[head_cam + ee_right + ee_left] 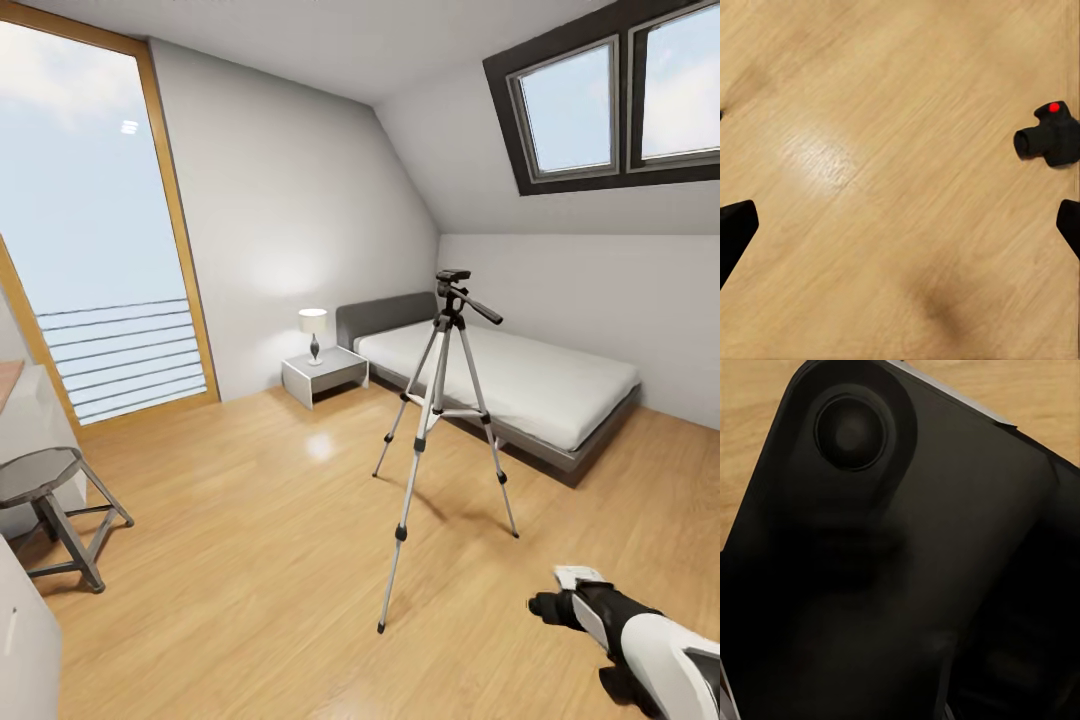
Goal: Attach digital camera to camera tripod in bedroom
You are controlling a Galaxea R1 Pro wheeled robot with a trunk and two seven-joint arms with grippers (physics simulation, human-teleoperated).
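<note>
The camera tripod (447, 318) stands upright on the light wood floor in the middle of the bedroom, in front of the bed, its black head and pan handle on top with nothing mounted. The digital camera (1050, 135), small and black with a red button, lies on the floor in the right wrist view. My right gripper (904, 223) hovers above the floor, open, with the camera beyond one fingertip (1069, 223) and apart from it. In the head view the right gripper (550, 605) is low at the right, short of the tripod's front leg.
A grey-framed white bed (520, 375) lies behind the tripod, with a white nightstand (322, 375) and a lamp (313, 330) beside it. A grey-legged stool (45, 480) stands at the left by a tall window (90, 230). A dark robot part (870, 570) sits close before the left wrist camera.
</note>
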